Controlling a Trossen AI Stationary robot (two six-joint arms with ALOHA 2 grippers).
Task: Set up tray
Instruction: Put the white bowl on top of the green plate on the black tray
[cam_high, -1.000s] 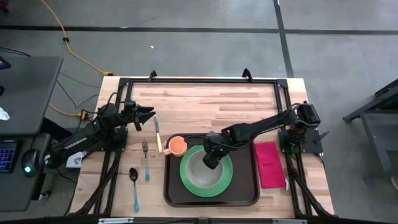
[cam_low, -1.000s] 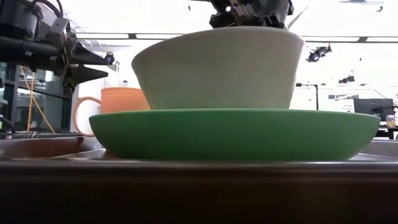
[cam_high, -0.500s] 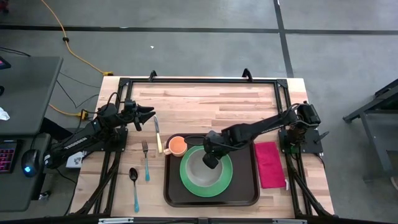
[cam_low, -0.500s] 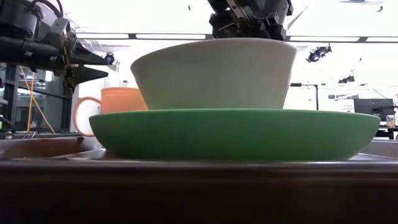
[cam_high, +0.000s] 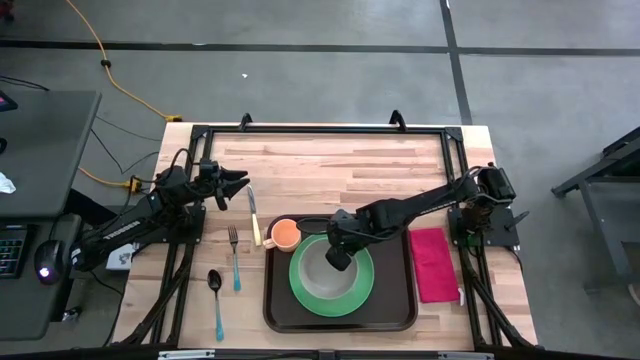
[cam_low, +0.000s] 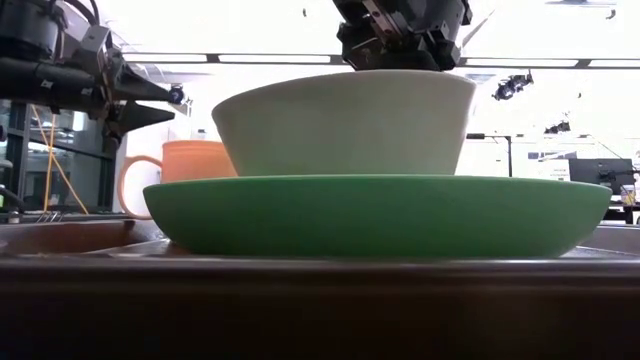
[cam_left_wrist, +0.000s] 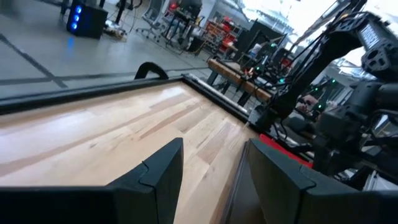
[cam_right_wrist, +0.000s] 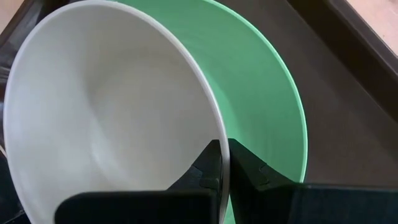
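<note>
Table seen from above, read left to right. At 9 o'clock the left gripper (cam_high: 238, 181) waits above bare wood near the table's edge, its fingers spread apart and holding nothing; the left wrist view shows only tabletop between them. Just beside it, toward the centre, lie three pieces of cutlery not yet on the tray: a knife (cam_high: 254, 217), a fork (cam_high: 234, 256) and, nearest 7 o'clock, a spoon (cam_high: 215, 301). All three rest on the table, outside the rim.

The tray (cam_high: 283, 313) sits between the centre and 6 o'clock. An orange cup (cam_high: 285, 234) stands in its 10 o'clock corner. A green plate (cam_high: 360, 294) fills the middle, and a white bowl (cam_high: 322, 275) is held tilted over that plate, its right side higher, as the low view confirms. The right gripper (cam_high: 339, 261) is clamped on the bowl's rim at the bowl's 2 o'clock side, one finger inside and one outside.

At 3 o'clock, just beside the tray and off it, lies a magenta napkin (cam_high: 432, 263).

Judged progress: cup and plate appear placed; lowering and release of the bowl, then cutlery and napkin, appear to remain.
</note>
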